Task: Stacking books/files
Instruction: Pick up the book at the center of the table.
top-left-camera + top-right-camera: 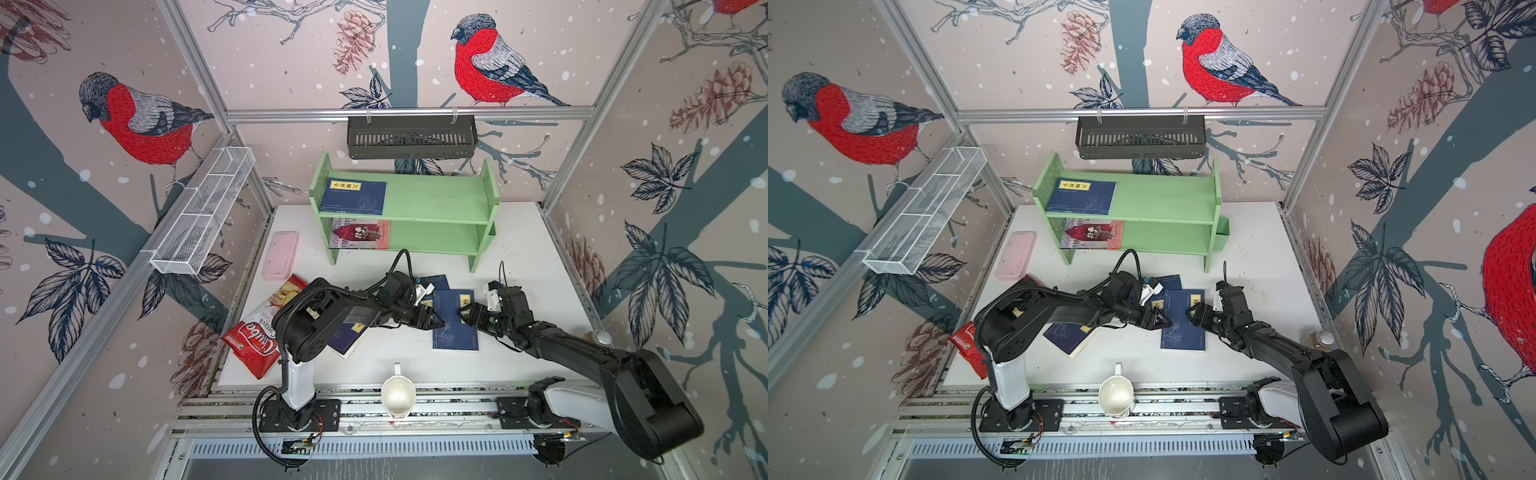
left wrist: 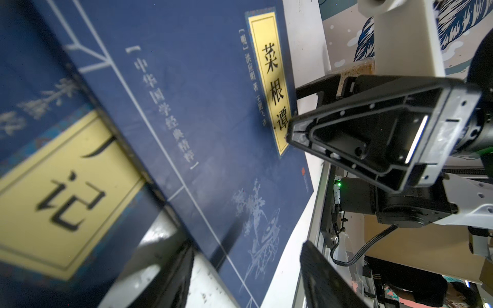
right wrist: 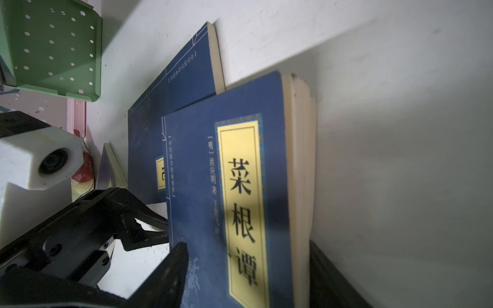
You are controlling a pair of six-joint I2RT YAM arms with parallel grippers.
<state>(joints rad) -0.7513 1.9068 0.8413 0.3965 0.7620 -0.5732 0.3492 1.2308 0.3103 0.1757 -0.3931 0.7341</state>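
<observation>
At six o'clock we see a white jug [image 1: 398, 395] on the rail [image 1: 457, 409]. At seven a navy paperback [image 1: 343, 340] lies on the table [image 1: 519, 257] under the left arm [image 1: 332, 307]. Mid-table lies the 菜根谭 paperback [image 1: 453, 332], the left gripper [image 1: 436, 323] at its nine o'clock edge, the right gripper [image 1: 460, 311] at its three; the left fingers [image 2: 325, 280] and the right fingers [image 3: 170, 266] stand apart around those edges. Its twelve o'clock corner overlaps a third navy paperback [image 1: 440, 281]. At twelve stands the green shelf [image 1: 440, 199], a fourth navy paperback [image 1: 353, 195] on its top board, the pink-and-red book [image 1: 361, 235] below.
</observation>
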